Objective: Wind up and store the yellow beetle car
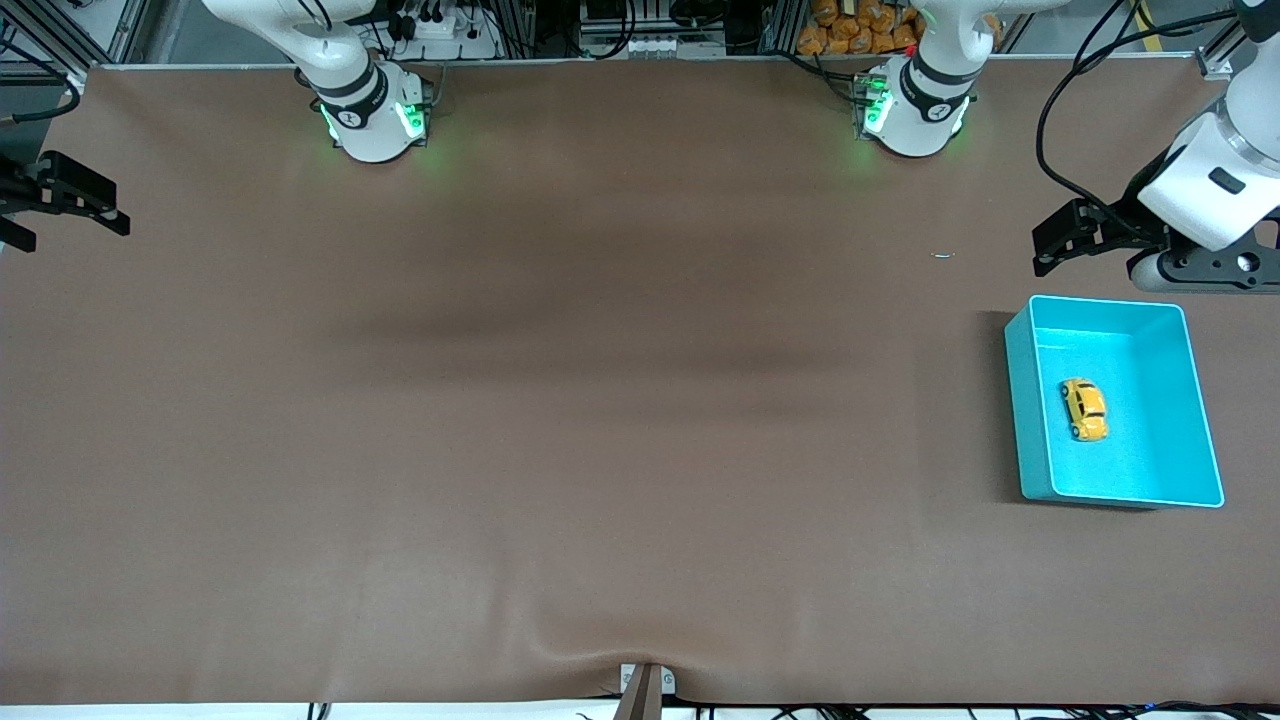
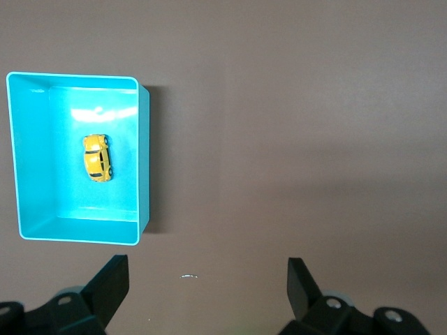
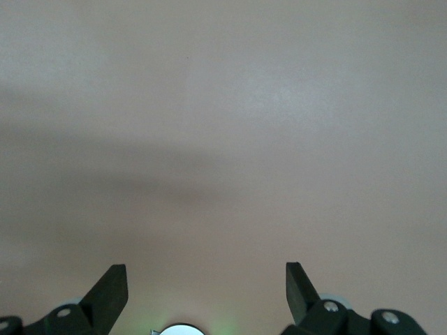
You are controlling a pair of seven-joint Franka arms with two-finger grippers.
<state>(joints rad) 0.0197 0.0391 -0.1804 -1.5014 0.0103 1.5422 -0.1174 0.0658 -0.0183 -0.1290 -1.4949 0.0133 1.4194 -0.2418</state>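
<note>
Both pairs of fingers are spread wide and pinch nothing. The left gripper (image 1: 1050,240) hangs over bare table just off the teal bin's (image 1: 1022,400) edge toward the robots' bases; in its own wrist view its fingertips (image 2: 115,276) frame open tabletop with the bin well clear of them, so the hand looks parked for a view of the work rather than set for a grasp. The right gripper (image 1: 95,205) waits over the table (image 1: 600,400) at the right arm's end, with only the brown cover under its fingers (image 3: 115,283). The yellow beetle car (image 1: 1084,408) lies on the floor of the bin, on its wheels (roof up, dark windows showing in the left wrist view), clear of all four walls and roughly central. Judging from that, either the storing is done or the car starts there; the pictures cannot say whether it has been wound. A small pale speck (image 1: 944,255) lies on the table near the left gripper.
</note>
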